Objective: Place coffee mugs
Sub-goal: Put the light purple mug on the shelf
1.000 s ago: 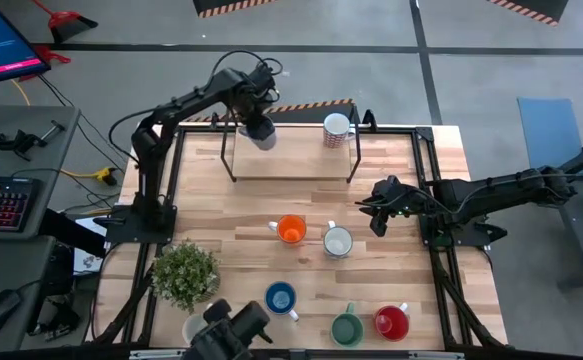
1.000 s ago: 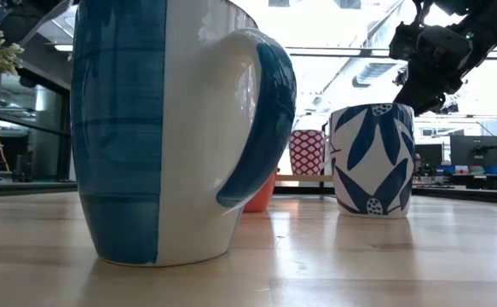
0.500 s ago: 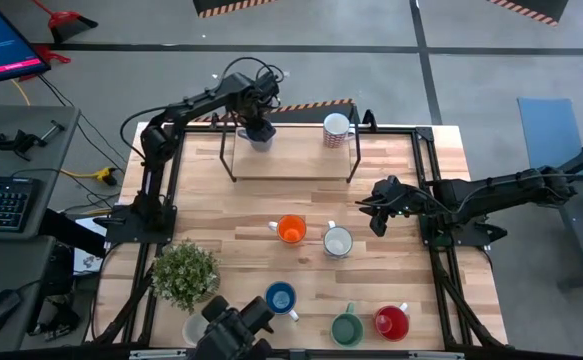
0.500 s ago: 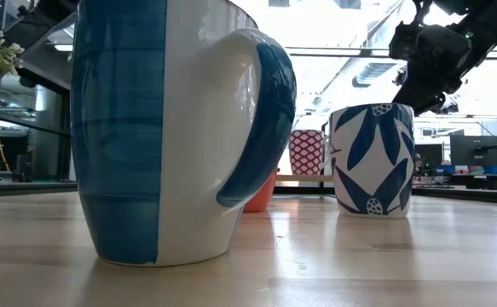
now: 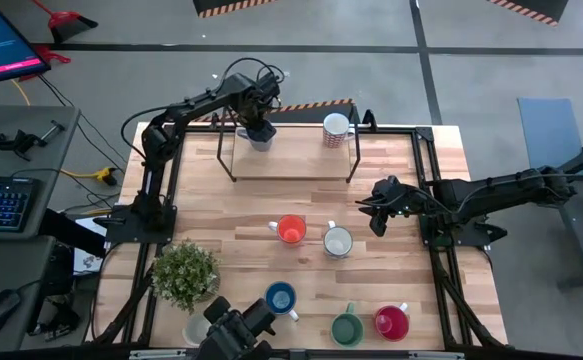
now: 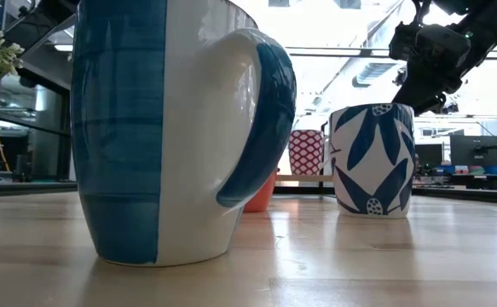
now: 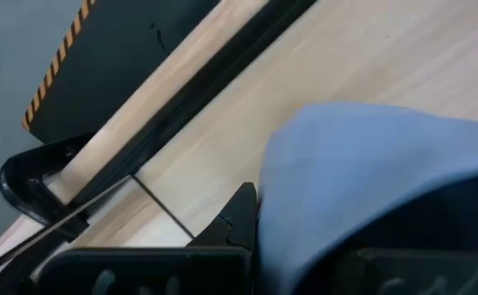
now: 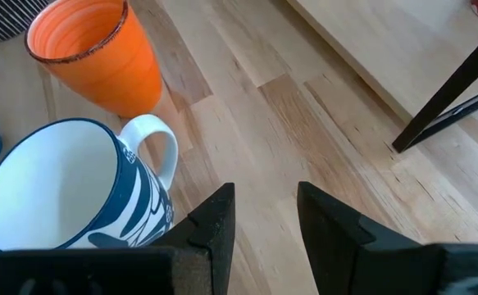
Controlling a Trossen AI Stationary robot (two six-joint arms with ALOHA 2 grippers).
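Since a second ago the left gripper has lowered the grey-blue mug a little, and it now sits low at the left end of the shelf, a raised wooden board on black legs along the far edge. Its jaws are clamped on that mug, which shows in the lower right of the left wrist view; whether the mug's base touches the shelf cannot be told.

At the shelf's right end stands the white patterned mug with red.

The right gripper hovers over the tabletop's right side, near its middle, with its jaws standing apart and nothing between them; the right wrist view shows bare wood in the gap.

Near the centre of the tabletop the orange mug and the white mug with blue leaves stand close together. Along the near edge are the blue mug, the green mug and the red mug. A potted plant stands by the near left corner, with a pale mug partly hidden just beyond it at the near edge.
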